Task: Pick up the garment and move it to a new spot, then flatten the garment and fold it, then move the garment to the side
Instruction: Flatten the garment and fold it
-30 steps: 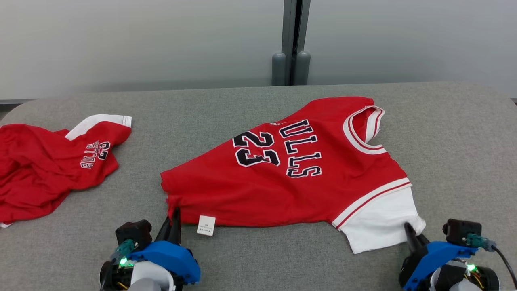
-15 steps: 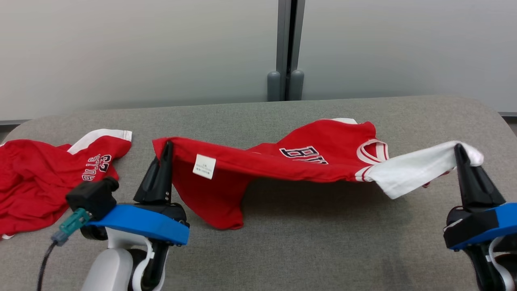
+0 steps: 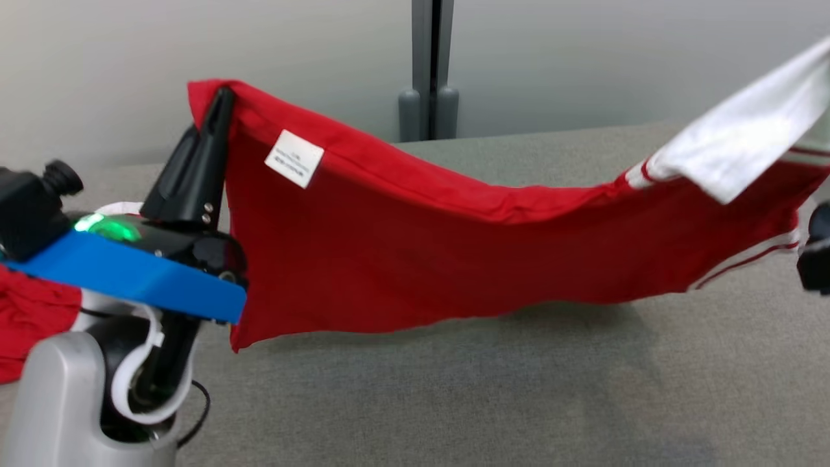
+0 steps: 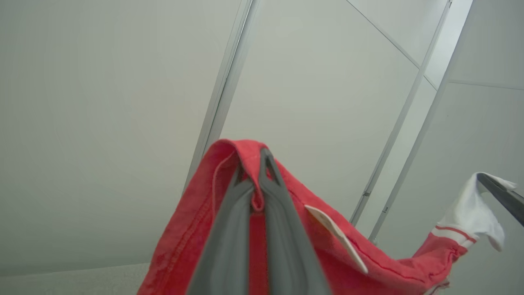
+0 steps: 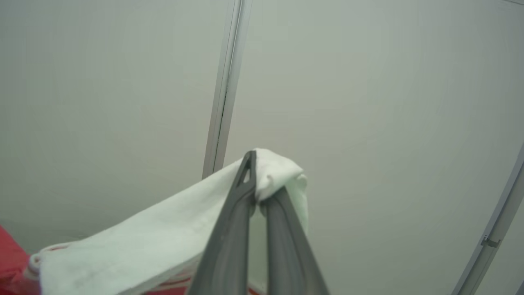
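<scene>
Left hand (image 3: 224,97) is closed tight on a red corner of the garment (image 3: 421,259). In the left wrist view a fold of red cloth is seen trapped between the two grey fingers (image 4: 227,246) and bunched over their tips. Right hand (image 5: 257,192) is likewise pinched shut, on the end of the white sleeve (image 3: 746,143). In the right wrist view white cloth is seen wrapped over its tips.

The garment is held up in the air, strung between the two hands. The top edge is seen sagging in the middle. The red corner is held high at the left of the head view and the white sleeve high at the right edge. The red body is hung down as a loose sheet, with a plain red side turned to the head camera. The lower hem seems to be held clear of the grey worktop (image 3: 519,402), with a shadow cast beneath it, though contact at the far side cannot be ruled out.

A white label (image 3: 294,159) is seen on the top edge, just beside the left hand. Red and white stripes (image 3: 639,172) are seen where the sleeve joins the red body.

A second red garment (image 3: 26,311) is seen lying on the worktop at the far left, partly hidden by the left arm. A grey post (image 3: 428,65) is seen against the pale wall (image 3: 97,65) behind the worktop.
</scene>
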### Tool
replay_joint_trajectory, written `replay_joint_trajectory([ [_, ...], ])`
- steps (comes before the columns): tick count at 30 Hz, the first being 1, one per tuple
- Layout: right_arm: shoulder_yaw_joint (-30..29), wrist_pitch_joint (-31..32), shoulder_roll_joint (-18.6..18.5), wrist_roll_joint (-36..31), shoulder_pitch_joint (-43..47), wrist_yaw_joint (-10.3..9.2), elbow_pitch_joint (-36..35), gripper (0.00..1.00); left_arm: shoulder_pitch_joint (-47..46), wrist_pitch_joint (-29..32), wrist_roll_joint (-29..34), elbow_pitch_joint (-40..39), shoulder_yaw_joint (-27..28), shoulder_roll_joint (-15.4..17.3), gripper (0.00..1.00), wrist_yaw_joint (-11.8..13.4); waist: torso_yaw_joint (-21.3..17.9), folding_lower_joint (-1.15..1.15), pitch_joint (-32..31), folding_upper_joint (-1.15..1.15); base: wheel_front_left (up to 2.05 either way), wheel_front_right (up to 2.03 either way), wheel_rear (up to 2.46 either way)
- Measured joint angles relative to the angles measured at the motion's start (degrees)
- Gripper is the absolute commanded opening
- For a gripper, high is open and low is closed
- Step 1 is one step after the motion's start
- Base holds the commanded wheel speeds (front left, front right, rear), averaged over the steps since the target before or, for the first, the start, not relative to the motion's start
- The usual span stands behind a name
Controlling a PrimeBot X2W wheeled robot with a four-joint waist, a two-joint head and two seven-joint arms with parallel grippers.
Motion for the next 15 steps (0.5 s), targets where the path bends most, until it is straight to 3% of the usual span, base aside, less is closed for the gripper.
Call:
replay_joint_trajectory([
  [7,4.7,-1.2,-6.9,2.7,-13.3,0.01,13.6,0.0,-7.5,3.8,-0.9,5.9,1.8,1.8,0.0,1.8,-1.3,0.0,6.0,0.0,0.0,0.0,0.0],
  [15,14.5,-10.7,-10.5,4.5,-32.5,0.01,32.0,0.0,-23.8,2.6,1.5,19.7,2.4,2.8,0.0,1.6,-2.0,0.03,15.8,0.02,0.0,0.0,0.0],
])
